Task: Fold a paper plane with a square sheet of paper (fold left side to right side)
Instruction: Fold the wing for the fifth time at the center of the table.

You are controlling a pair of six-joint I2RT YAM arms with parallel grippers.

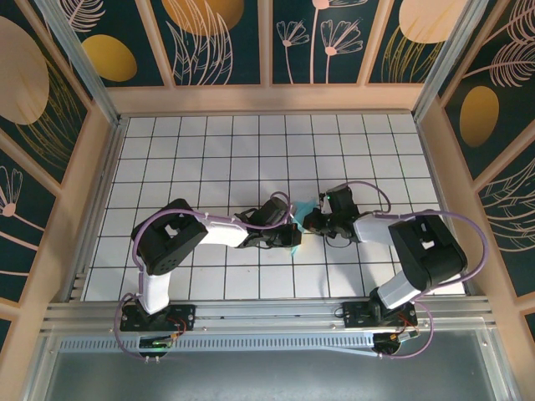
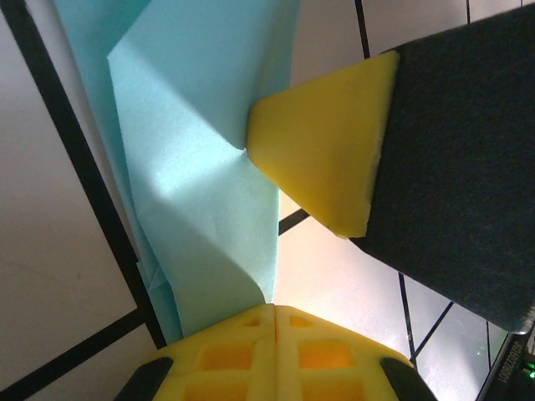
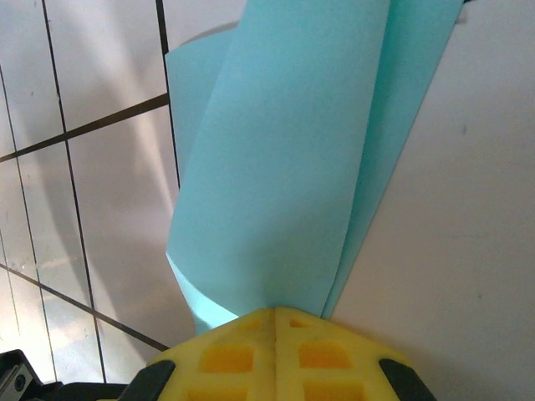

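White tiled table (image 1: 209, 150), glossy, with black grid lines. Teal wall panels (image 1: 221, 38) with gold and pink plant prints sit in pale wood framing. Top view: both arms meet slightly right of centre. Turquoise paper (image 1: 302, 208) sits between them; it is thin, matte, creased into layers, and bowed rather than flat. Left end effector (image 2: 274, 311): yellow waffle-pattern fingers fully closed, seam tight, pinching the paper's narrow lower tip. Right end effector (image 3: 276, 314): same yellow fingers, also fully closed, clamping curved overlapping layers that fan toward the top of frame. Left wrist view: right end effector's yellow wedge fingertip (image 2: 322, 154), dark body behind it, touches the paper edge.
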